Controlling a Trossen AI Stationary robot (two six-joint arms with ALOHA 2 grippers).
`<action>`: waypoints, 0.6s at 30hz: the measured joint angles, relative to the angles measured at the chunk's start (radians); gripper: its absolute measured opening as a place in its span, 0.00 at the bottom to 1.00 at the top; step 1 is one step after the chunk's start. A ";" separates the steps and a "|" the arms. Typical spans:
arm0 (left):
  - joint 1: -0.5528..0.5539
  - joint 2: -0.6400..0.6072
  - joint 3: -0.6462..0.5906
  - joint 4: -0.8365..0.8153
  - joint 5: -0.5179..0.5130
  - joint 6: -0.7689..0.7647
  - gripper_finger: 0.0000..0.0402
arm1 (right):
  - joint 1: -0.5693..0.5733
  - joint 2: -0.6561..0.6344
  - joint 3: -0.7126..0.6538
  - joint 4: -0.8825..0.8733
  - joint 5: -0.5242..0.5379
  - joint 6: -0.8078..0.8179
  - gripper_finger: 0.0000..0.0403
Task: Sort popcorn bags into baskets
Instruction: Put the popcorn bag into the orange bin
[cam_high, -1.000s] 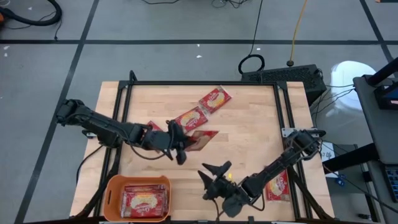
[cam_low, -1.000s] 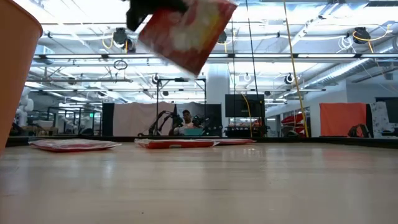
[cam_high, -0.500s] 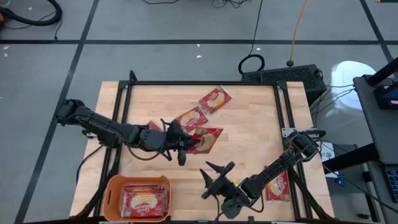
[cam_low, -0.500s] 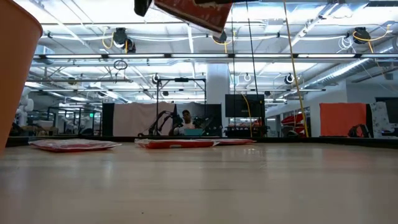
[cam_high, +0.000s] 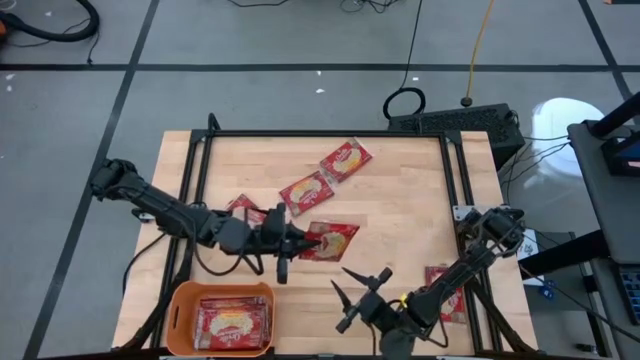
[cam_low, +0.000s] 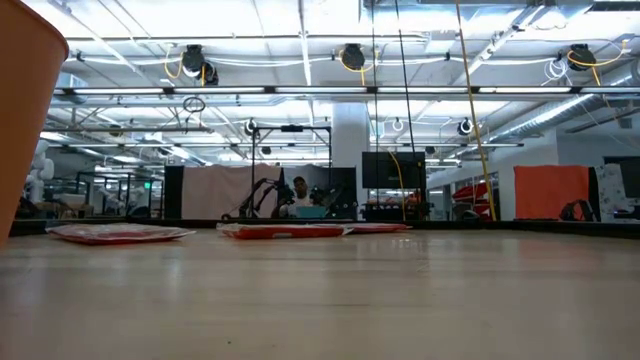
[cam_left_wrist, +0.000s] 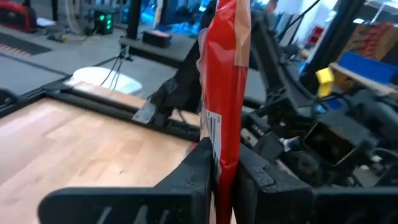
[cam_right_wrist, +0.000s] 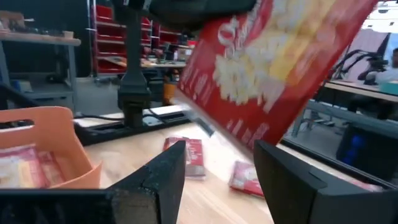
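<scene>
Packet (cam_high: 329, 240) pinched in left end effector (cam_high: 298, 240).

Red popcorn bags (cam_high: 328, 240) with yellow-cream centres, orange basket (cam_high: 183, 297), pale wooden table (cam_high: 400, 200).

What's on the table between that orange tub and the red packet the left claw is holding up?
Only bare wood, in the high view: the orange tub sits at the near edge, and the held packet, pinched in the left gripper, hangs beyond it.

left pincer (cam_high: 296, 240) carried held popcorn bag (cam_high: 330, 240) toward basket (slightly), right pincer (cam_high: 362, 290) retreated
</scene>
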 joint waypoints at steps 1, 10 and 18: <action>-0.005 0.000 0.000 0.010 0.000 0.012 0.10 | 0.001 -0.004 0.000 -0.004 -0.003 0.007 0.45; -0.056 0.002 0.000 0.010 0.038 0.110 0.06 | -0.006 -0.102 -0.053 -0.024 -0.125 0.104 0.46; -0.067 0.002 0.000 0.013 0.049 0.121 0.10 | -0.064 -0.180 -0.303 0.273 -0.395 0.114 0.46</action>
